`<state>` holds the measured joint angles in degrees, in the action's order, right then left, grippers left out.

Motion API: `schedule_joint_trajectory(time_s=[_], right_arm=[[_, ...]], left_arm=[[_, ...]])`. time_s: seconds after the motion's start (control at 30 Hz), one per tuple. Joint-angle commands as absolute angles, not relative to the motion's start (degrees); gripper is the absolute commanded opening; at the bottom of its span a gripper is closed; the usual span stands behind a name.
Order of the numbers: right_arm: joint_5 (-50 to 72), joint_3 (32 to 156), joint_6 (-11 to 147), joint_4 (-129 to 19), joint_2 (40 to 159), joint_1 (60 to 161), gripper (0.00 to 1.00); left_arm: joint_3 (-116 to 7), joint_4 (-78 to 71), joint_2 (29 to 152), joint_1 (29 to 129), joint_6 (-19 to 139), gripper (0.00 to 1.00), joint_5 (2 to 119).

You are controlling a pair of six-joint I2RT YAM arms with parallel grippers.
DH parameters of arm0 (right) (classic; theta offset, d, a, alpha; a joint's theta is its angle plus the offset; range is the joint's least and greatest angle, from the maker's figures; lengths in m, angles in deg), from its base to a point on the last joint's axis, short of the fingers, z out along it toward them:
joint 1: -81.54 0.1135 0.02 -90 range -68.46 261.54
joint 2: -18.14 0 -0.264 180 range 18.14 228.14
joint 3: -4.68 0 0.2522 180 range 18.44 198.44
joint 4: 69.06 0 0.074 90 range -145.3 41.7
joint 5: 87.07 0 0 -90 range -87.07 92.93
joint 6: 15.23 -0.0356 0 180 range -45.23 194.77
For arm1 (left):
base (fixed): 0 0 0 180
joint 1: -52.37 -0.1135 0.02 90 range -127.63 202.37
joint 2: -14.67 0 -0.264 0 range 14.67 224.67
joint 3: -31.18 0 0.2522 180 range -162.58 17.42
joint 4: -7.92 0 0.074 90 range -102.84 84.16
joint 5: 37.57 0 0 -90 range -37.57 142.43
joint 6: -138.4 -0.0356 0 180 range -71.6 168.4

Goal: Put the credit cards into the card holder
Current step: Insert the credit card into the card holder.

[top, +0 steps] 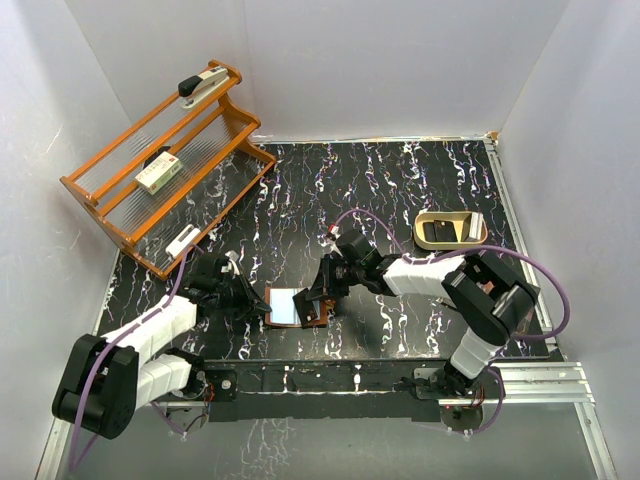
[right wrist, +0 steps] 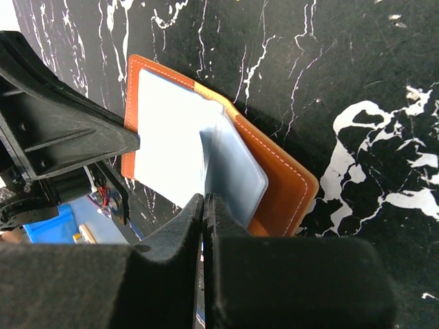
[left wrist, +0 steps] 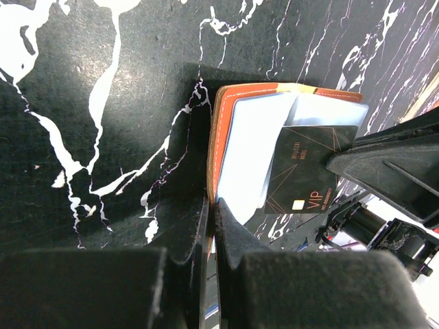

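Black marble table, orange-brown card holder, pale sleeves and a dark card.

We see a table (top: pixel 420 190) of black with white veining. The card holder (right wrist: pixel 288 185) is orange-brown leather with pale stitching at its edge. The holder's sleeves (right wrist: pixel 171 137) are pale blue to white, while one dark card (left wrist: pixel 305 171) is near black with thin gold lines and gold lettering. The rack (top: pixel 82 196) is orange-brown, the box (top: pixel 159 174) white and green, the cables (top: pixel 555 290) purple.

I see plain white walls (top: pixel 400 60) on three sides of a black table (top: pixel 420 190) with white marble veins. An orange wooden rack (top: pixel 97 205) stands at its far left corner. The light is even.
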<state>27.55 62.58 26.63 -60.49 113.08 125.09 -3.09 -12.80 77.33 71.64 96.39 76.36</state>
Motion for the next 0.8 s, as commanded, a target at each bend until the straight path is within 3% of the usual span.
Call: schedule_joint_trajectory(time_s=[0.0, 0.77], right_arm=[[27.5, 63.8, 26.8, -63.8, 114.6, 125.2, 0.0], [25.7, 64.9, 24.0, -66.5, 117.5, 125.2, 0.0]], left_arm=[[-2.4, -14.4, 77.8, 71.8, 95.9, 0.0, 75.9], [-0.2, -11.5, 77.1, 71.8, 98.8, 0.0, 79.6]])
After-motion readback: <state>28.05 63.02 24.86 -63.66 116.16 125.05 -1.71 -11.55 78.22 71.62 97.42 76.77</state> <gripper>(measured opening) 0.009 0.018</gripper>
